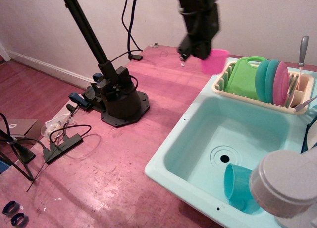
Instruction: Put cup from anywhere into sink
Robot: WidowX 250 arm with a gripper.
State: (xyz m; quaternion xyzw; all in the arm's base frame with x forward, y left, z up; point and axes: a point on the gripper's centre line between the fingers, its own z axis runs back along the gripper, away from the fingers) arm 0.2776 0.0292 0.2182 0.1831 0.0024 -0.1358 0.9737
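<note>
1. We look across a reddish wooden table (109, 178) that runs back to a pale wall, with a power strip (62, 146) and loose cables lying on it at the near left.
2. Nearest to us on the right sits the light aqua sink (198, 121), its round dark drain (225, 158) visible in the floor of the basin; a teal cup (237, 186) lies on its side in the near part, and a grey faucet head (287, 183) overhangs the near right corner.
3. Behind the basin a cream dish rack (262, 94) holds a green board and teal and pink plates standing on edge.
4. Above the rack's left end, near the sink's far left corner, the cup (214, 61) hangs in the air, clear of the table and sink.
5. The end effector (195, 49) sits just left of the cup and touching it; it is closed on the cup's left side, though the fingers blur together.
6. The cup is bright pink, translucent, tapered, and slightly motion-blurred.
7. The black arm rises from its base (119, 101) at mid left, leaves the top edge, and comes back down to the cup.
</note>
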